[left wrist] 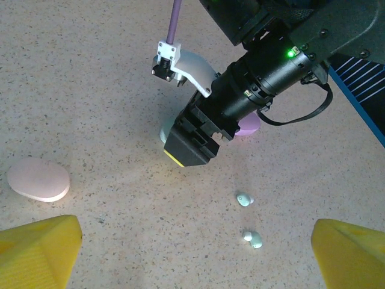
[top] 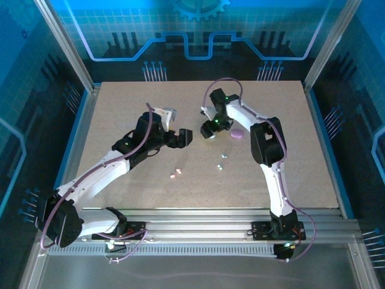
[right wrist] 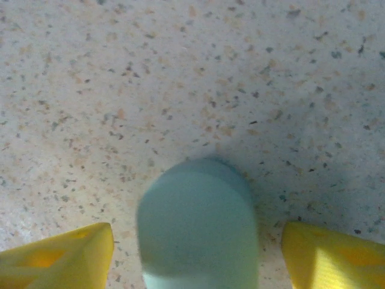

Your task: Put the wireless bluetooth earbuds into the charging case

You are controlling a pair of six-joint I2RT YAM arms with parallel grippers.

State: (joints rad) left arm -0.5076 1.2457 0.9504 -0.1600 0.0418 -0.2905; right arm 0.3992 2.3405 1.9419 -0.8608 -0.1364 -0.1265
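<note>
A mint green charging case (right wrist: 198, 223) lies shut on the table between the yellow fingers (right wrist: 60, 259) of my right gripper (right wrist: 195, 259), with a gap on each side; the gripper is open. In the top view the right gripper (top: 210, 127) points down at mid-table. Two mint earbuds (left wrist: 243, 199) (left wrist: 253, 239) lie loose just in front of my left gripper (left wrist: 192, 253), which is wide open and holds nothing. They also show as mint earbuds (top: 222, 161) in the top view, with two pink earbuds (top: 174, 173) to their left. The left gripper (top: 180, 138) hovers beside the right one.
A pale pink case (left wrist: 39, 179) lies shut at the left of the left wrist view. A purple case (top: 236, 134) sits just right of the right gripper, partly hidden behind that arm as the purple case (left wrist: 249, 125). The two wrists are close together.
</note>
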